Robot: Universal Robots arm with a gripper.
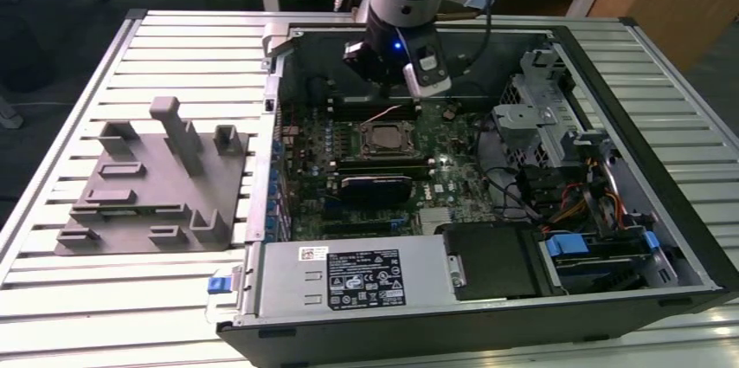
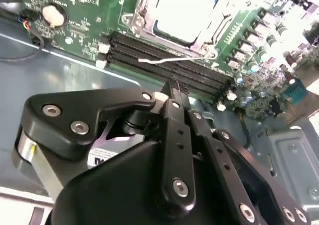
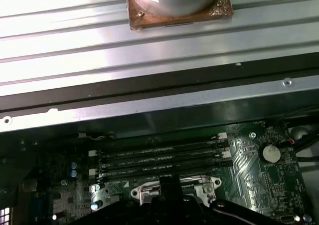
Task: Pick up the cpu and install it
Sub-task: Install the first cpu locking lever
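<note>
On table [image 1: 173, 48], open case [image 1: 485, 333] holds motherboard [image 1: 456, 160]. Gripper [image 2: 172, 88] hangs over RAM slots [image 2: 149, 53], jaws pressed together, nothing pinched. Cpu [image 2: 184, 10] sits in socket [image 2: 130, 19] just beside slots, apart from gripper.

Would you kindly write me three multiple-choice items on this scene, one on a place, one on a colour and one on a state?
1. Relative to the computer case, the grey fixture block lies: A) inside it; B) to the exterior view's left of it; C) atop it.
2. The motherboard is: A) blue; B) red; C) green.
3. The cpu is: A) seated in the socket; B) on the table; C) on the fixture block.
Key: B, it lies outside at that side; C, the board shows green; A, its shiny top sits within the socket frame.
</note>
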